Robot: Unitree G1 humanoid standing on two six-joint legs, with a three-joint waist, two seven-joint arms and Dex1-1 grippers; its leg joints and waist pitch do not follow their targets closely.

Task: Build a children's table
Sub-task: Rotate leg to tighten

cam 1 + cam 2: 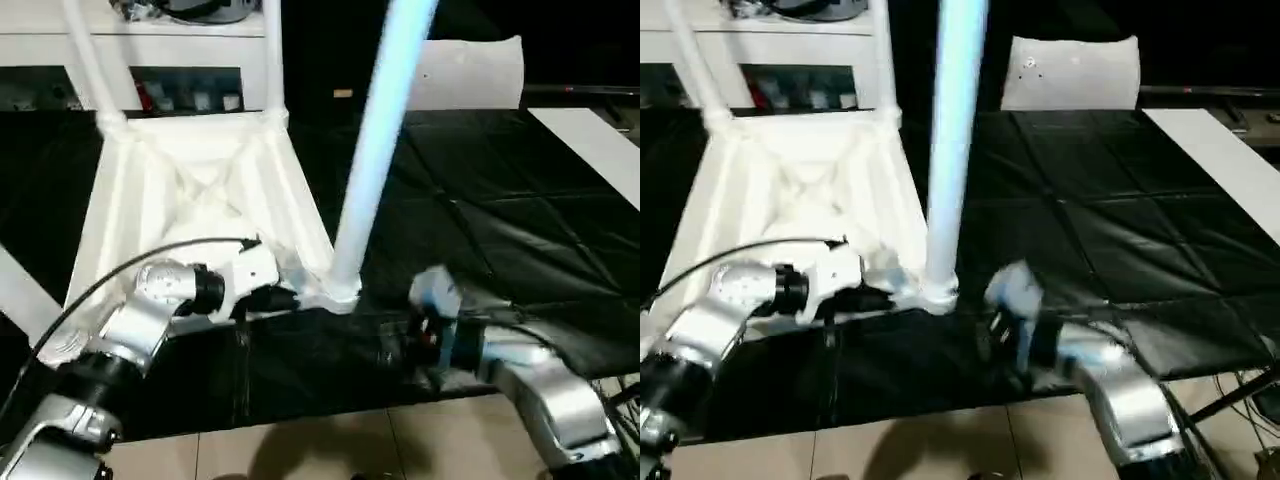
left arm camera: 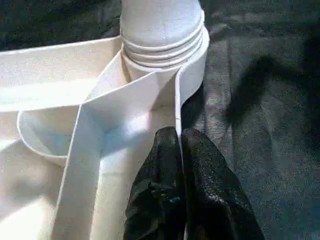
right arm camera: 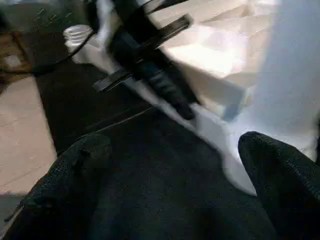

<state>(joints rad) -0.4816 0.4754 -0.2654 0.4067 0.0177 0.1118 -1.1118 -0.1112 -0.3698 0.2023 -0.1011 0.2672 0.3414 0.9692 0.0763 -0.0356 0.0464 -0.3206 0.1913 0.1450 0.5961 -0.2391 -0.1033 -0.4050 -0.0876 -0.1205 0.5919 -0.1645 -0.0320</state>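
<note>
Lying upside down on the black mat (image 1: 470,220), the children's table top (image 1: 190,200) shows its ribbed underside, with four tapered legs standing in corner sockets: two at the far corners, one at the near left and one leg (image 1: 375,150) rising from the near right socket (image 2: 165,50). The left end effector (image 2: 177,150) has its two black fingers pressed together, tips against the top's side wall just below that socket. The right end effector (image 3: 175,150) sits beside the same corner over the mat, fingers (image 3: 280,165) spread wide, holding nothing.
</note>
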